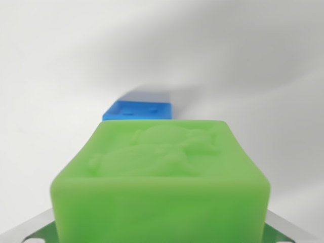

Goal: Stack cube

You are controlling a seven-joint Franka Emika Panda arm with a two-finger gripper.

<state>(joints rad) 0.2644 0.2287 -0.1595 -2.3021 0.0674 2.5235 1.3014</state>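
Two cubes seen. Green cube [162,182] fills view right at gripper, apparently held; fingers hidden, opening cannot tell. Blue cube [139,110] ahead, beyond green, apart. Judged: pickup done, stacking onto blue left.

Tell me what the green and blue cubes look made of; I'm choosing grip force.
The green cube looks like soft matte plastic or rubber: rounded edges, raised moulded figure on top, no sharp glare. The blue cube behind it looks like harder, smoother plastic with crisp edges, though it's partly hidden. Stiffness can't be judged.
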